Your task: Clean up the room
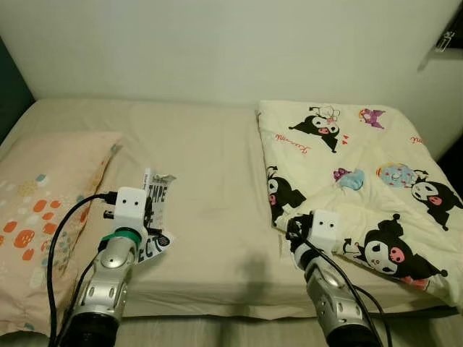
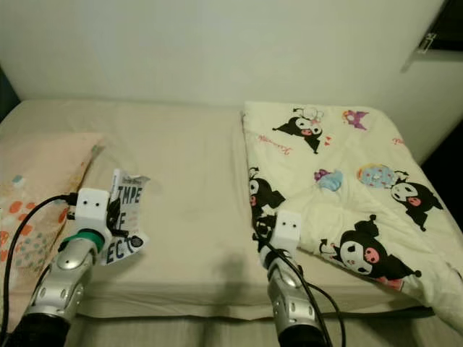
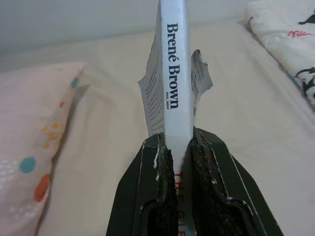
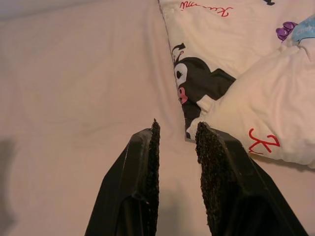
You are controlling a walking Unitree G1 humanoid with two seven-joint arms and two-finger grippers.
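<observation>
Left wrist view: book [image 3: 175, 83] clamped by its spine in the left gripper [image 3: 177, 162], over the bed [image 1: 210, 188]. Light, floppy paperback w/ torn cover, so grip near the spine. Pillow [image 1: 43, 210] beside it. Right gripper [image 4: 177, 147] slightly open, empty, near the blanket [image 1: 362, 173].

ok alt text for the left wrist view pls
The left tool grips a white book by its spine, which reads "Brené Brown", above a beige bed sheet. A pillow with coloured dots lies on one side, a cartoon-print blanket on the other.
</observation>
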